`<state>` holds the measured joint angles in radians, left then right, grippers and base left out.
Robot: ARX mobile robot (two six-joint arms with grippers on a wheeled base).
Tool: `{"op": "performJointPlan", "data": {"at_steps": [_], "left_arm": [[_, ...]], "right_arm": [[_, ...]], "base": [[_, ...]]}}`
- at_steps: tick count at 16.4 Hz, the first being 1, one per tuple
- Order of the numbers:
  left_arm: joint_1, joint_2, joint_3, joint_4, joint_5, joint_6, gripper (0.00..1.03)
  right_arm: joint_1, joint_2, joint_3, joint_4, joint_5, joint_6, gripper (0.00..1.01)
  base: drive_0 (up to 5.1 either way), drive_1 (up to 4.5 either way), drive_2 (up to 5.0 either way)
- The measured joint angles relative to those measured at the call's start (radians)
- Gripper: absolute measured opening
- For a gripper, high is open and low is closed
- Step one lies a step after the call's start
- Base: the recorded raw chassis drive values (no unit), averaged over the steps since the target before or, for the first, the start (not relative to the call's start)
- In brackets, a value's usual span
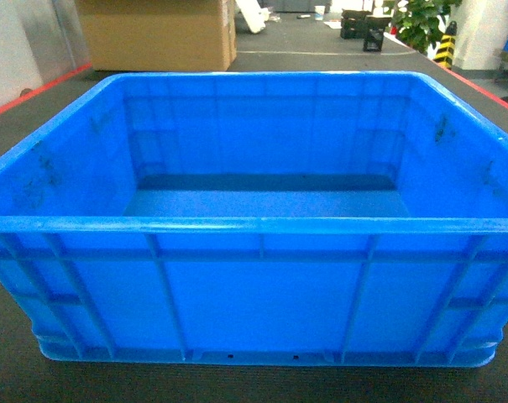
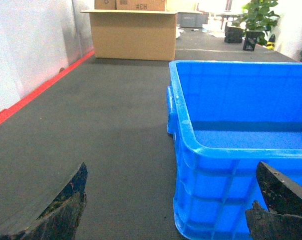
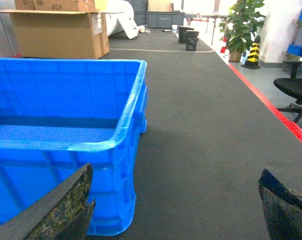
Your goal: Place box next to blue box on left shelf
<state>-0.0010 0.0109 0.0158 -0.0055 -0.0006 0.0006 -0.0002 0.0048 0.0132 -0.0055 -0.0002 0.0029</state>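
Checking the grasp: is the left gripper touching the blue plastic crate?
Cannot tell. In the left wrist view, one finger overlaps the crate wall, with no visible gap or contact.

Bright-blue ribbed box (image 1: 258, 285) sits upright and open-topped on dark floor

The box (image 3: 61, 145) fills nine o'clock on dark carpet (image 3: 200, 150); the right gripper (image 3: 175, 210) spreads wide at six, one finger (image 3: 56, 210) overlapping it.
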Motion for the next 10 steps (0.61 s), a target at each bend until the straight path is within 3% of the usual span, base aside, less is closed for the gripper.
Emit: {"op": "performJointPlan", "data": {"at_steps": [10], "left_arm": [[0.0,0.0,0.0,0.0,0.0,0.0,0.98]], "right_arm": [[0.0,0.0,0.0,0.0,0.0,0.0,0.98]], "base": [[0.0,0.0,0.0]]}}
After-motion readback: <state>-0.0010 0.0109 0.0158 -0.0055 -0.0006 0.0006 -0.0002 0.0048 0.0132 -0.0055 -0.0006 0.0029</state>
